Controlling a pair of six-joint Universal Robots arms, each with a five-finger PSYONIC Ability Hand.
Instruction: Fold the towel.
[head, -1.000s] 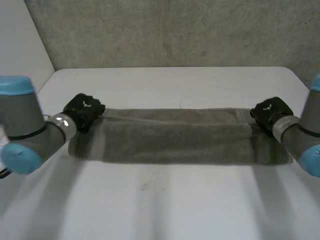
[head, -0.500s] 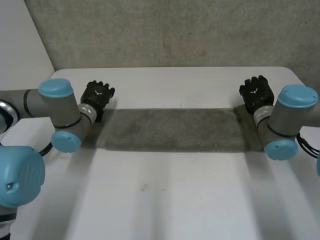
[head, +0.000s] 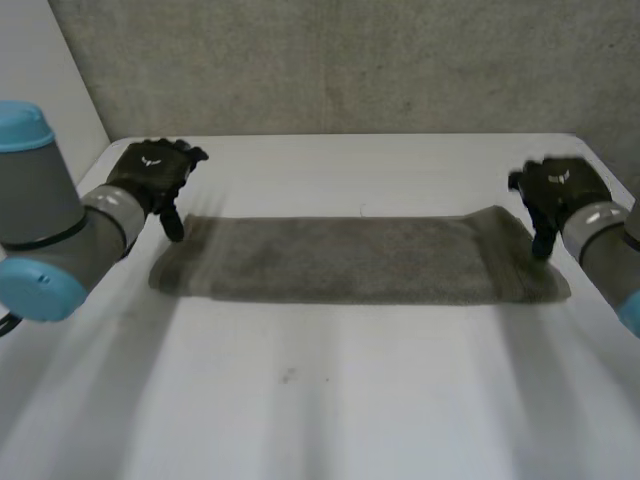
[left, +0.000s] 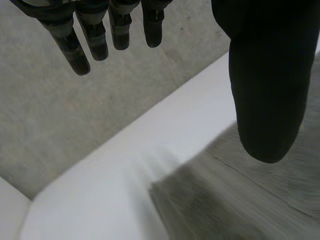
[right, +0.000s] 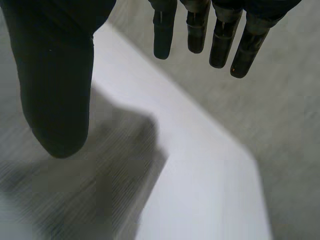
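As the black left hand (head: 152, 172) and right hand (head: 558, 190) hang with fingers apart near the ends of the long grey towel (head: 355, 262), a grasp could catch one layer only.

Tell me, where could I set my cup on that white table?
The widest bare patch of white table lies on the robot's side of the long grey towel. A narrower strip runs between the towel and the grey wall. Both towel ends are crowded: the left hand and right hand hover there, open.
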